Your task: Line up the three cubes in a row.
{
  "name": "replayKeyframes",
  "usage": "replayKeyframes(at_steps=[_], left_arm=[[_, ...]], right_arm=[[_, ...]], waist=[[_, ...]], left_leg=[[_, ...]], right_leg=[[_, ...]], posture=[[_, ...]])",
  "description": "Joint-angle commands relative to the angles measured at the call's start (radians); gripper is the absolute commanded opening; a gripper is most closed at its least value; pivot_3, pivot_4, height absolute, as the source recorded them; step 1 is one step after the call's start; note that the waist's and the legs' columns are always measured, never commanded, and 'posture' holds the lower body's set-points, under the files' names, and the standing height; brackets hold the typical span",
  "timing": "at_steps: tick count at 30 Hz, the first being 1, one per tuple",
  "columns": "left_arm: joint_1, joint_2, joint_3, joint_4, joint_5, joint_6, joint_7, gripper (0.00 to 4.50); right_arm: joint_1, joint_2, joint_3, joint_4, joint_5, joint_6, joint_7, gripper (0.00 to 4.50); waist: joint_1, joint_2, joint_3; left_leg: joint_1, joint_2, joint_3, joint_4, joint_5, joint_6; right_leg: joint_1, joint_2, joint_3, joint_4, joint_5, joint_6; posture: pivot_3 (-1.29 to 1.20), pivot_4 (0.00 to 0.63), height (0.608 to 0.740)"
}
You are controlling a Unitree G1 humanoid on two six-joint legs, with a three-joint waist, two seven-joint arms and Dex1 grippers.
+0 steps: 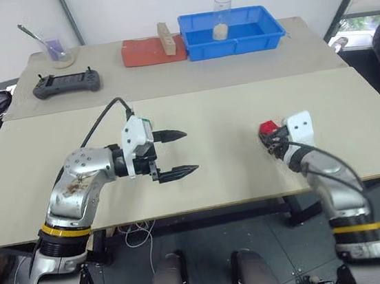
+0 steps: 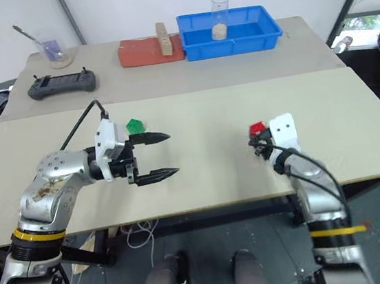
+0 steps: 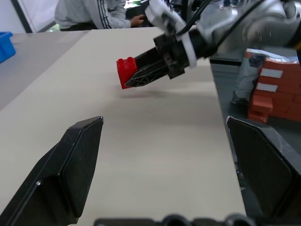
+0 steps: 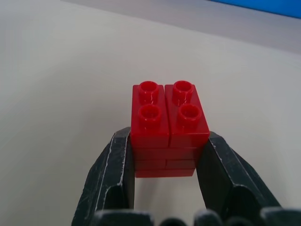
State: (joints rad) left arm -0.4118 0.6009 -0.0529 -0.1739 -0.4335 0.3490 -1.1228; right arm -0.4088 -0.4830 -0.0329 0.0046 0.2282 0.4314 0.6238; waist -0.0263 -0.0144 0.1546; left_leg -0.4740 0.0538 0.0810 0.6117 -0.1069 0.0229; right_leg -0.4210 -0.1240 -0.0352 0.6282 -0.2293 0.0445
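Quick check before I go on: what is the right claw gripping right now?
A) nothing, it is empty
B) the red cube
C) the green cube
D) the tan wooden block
B: the right wrist view shows the right claw shut on the sides of the red cube, and the left wrist view shows that cube lifted off the table.

Silver metal forearm shells are ringed by yellow-and-black bands near the elbows. White camera housings sit at the wrists, fed by black cables. Each gripper, left point(image 1: 177, 153) and right point(image 3: 141, 75), is fitted with two black tapered plastic fingers point(image 4: 113, 179).
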Motion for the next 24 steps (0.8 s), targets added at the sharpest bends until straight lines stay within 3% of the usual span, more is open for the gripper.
replayKeyframes(at_steps=[1,9,16,24], left_arm=[[0.092,0.016,0.06,-0.071,-0.001,-0.057,0.032,4.5],[0.366,0.015,0.139,-0.268,-0.028,-0.046,0.148,4.5],[0.464,0.044,0.17,-0.349,-0.047,-0.039,0.172,4.5],[0.439,0.057,0.144,-0.369,-0.062,-0.016,0.186,4.5]], right_arm=[[-0.097,-0.026,0.071,0.071,0.064,-0.081,0.264,1.43],[-0.256,-0.015,0.209,0.492,-0.001,-0.453,0.691,1.43],[-0.351,-0.021,0.223,0.77,-0.07,-0.643,0.829,1.43],[-0.394,-0.071,0.203,0.893,-0.1,-0.7,0.907,1.43]], waist=[[-0.002,0.0,0.0],[0.025,-0.001,0.001],[0.028,0.0,0.002],[0.027,0.0,0.002]], left_leg=[[0.0,0.0,0.0,0.0,0.0,0.0],[-0.001,0.0,0.002,0.001,-0.004,-0.006],[-0.001,0.001,0.002,0.003,-0.005,-0.009],[0.0,0.0,0.002,0.003,-0.005,-0.009]], right_leg=[[0.0,0.001,0.0,0.0,0.0,-0.001],[0.0,-0.001,-0.001,-0.001,-0.002,-0.005],[0.0,-0.001,-0.002,-0.001,-0.002,-0.007],[0.001,-0.001,-0.002,0.0,-0.002,-0.006]], posture=[[0.0,0.15,0.74],[0.0,0.15,0.74],[0.0,0.15,0.74],[0.0,0.15,0.74]])
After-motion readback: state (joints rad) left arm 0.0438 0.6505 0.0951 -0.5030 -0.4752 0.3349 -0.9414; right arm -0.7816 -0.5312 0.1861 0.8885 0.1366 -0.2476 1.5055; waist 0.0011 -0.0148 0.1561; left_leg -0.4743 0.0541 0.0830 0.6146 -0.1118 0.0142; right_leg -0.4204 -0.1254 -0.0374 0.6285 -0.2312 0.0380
